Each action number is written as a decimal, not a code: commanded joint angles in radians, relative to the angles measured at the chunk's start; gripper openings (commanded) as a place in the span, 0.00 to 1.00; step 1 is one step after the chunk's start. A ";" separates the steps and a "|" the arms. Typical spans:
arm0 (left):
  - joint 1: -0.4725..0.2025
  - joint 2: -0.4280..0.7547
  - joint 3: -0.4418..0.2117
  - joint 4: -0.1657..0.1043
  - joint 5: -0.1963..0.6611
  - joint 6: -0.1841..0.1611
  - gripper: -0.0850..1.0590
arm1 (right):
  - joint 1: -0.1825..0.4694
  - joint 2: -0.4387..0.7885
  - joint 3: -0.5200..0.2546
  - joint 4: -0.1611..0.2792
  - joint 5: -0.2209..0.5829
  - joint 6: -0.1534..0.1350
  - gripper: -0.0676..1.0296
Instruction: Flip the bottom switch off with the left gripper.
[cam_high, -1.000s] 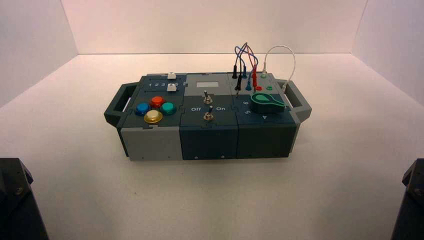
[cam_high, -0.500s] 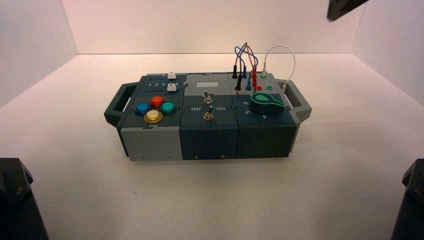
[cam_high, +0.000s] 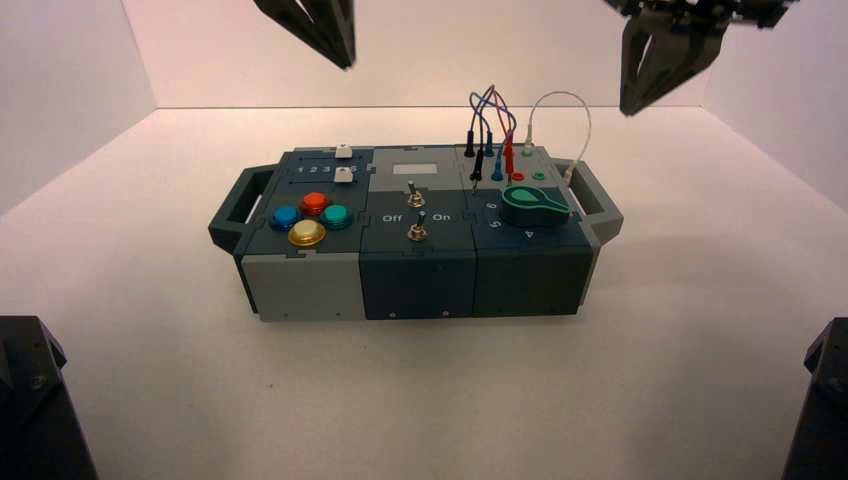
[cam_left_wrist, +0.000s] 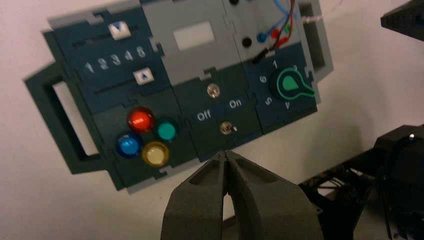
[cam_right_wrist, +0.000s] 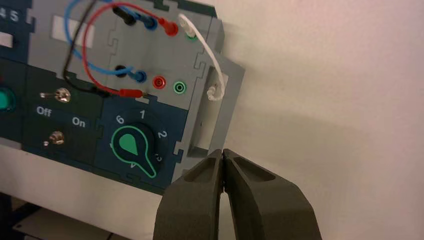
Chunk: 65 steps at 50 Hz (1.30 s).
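The flip itself is all left to do: the bottom switch (cam_high: 417, 231) sits in the middle section of the box (cam_high: 418, 285), close to the box's lower edge in the high view, and nothing touches it. In the left wrist view its short lever leans toward the "On" side of the box's lettering, so I judge it is on and the task unfinished.

What is in place is the approach. The left tool (cam_high: 347, 66) hangs raised, well apart from the box and left of the box's middle, its two fingers together in a closed wedge with nothing between them. That suits a push rather than a grip. It has to come down beside the lever, on the "On" side, press it across toward the "Off" side of the box, then lift clear. Coming in too low could scrape the box's face; straying sideways could catch the upper switch (cam_high: 415, 199) on the same section of the box.

The right tool (cam_high: 629, 109) hangs raised to the right of the box's middle, fingers also closed and holding nothing; its part in this task is to come down to the box's right handle.
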 joint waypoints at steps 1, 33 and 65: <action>-0.020 0.012 -0.021 0.006 -0.006 -0.023 0.05 | 0.008 0.003 -0.002 0.018 -0.023 0.006 0.04; -0.051 0.044 -0.081 0.009 -0.008 -0.040 0.05 | 0.069 0.187 0.011 0.023 -0.149 0.005 0.04; -0.058 0.069 -0.104 -0.008 0.003 -0.038 0.05 | 0.069 0.376 -0.011 0.025 -0.258 -0.002 0.04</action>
